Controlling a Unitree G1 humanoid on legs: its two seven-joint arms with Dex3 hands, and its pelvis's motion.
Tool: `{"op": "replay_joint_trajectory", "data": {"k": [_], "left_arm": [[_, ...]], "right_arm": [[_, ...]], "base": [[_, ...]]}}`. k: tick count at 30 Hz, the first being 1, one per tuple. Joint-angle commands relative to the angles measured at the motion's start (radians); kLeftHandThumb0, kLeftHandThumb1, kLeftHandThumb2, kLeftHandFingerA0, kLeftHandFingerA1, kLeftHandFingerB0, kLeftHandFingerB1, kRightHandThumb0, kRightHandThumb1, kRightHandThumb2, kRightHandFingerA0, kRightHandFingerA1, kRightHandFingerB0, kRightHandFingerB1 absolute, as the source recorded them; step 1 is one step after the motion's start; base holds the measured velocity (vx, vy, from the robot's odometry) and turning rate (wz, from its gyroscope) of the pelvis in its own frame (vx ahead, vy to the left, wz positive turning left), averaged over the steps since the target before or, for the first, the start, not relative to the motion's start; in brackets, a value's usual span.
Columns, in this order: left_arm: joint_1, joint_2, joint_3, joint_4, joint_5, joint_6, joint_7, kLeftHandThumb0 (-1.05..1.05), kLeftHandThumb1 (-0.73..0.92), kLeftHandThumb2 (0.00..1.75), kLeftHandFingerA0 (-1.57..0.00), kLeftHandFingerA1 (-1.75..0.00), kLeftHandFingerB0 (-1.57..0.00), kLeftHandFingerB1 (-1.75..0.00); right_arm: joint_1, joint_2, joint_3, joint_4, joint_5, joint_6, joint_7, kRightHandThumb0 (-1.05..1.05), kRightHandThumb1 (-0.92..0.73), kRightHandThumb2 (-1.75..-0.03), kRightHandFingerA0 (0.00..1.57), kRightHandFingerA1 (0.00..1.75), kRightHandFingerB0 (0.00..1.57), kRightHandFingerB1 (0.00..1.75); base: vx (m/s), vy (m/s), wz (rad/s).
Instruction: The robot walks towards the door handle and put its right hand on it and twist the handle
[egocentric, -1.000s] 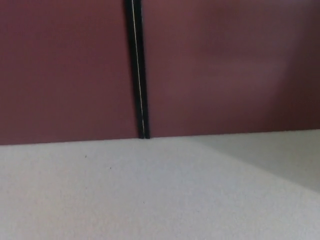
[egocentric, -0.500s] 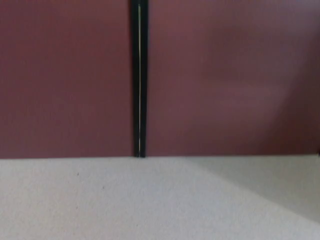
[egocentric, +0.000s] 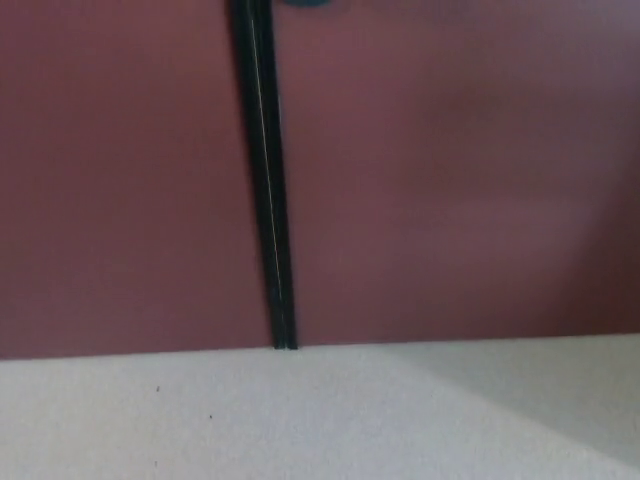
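Maroon double door (egocentric: 450, 180) — fills frame above pale floor (egocentric: 300, 420); black seam (egocentric: 265, 180) runs from 12 o'clock down. Dark blurred shape (egocentric: 305, 3) at 12 o'clock — possibly the handle, unclear. Neither hand visible; their state cannot be told.

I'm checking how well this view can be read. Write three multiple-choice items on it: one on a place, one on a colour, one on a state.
1. Where does the dark gap between the door panels run?
A. left of centre
B. far right edge
C. across the bottom

2. What colour are the door panels?
A. white
B. dark red
C. green

3. How do the robot hands stand?
A. right one on the handle
B. both on the floor
C. neither in view

Answers: 1 A, the gap runs down left of the middle to the floor. 2 B, both panels are dark red. 3 C, no hand shows anywhere.
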Motion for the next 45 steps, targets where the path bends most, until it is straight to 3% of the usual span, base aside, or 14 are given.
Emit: {"op": "replay_joint_trajectory", "data": {"k": [1,13,45], "left_arm": [[0.007,0.011,-0.011,0.011,0.008,-0.002,0.008,-0.21,0.55,0.61,-0.48,-0.43,-0.42,-0.40],[0.023,0.018,-0.039,0.009,0.018,-0.023,0.018,-0.16,0.59,0.57,-0.53,-0.41,-0.43,-0.37],[0.006,0.039,-0.080,0.016,0.038,-0.043,0.034,-0.16,0.59,0.57,-0.55,-0.42,-0.43,-0.37]], "right_arm": [[0.006,0.002,0.005,0.005,-0.002,0.007,0.003,-0.39,-0.49,-0.70,0.59,0.51,0.43,0.46],[0.007,0.003,0.014,0.009,-0.005,0.006,0.017,-0.39,-0.49,-0.70,0.59,0.51,0.43,0.46],[-0.036,0.004,0.069,0.012,-0.017,0.030,0.014,-0.39,-0.50,-0.70,0.58,0.51,0.43,0.46]], "base": [[0.22,0.004,-0.05],[0.30,0.200,-0.14],[0.12,0.071,0.01]]}}
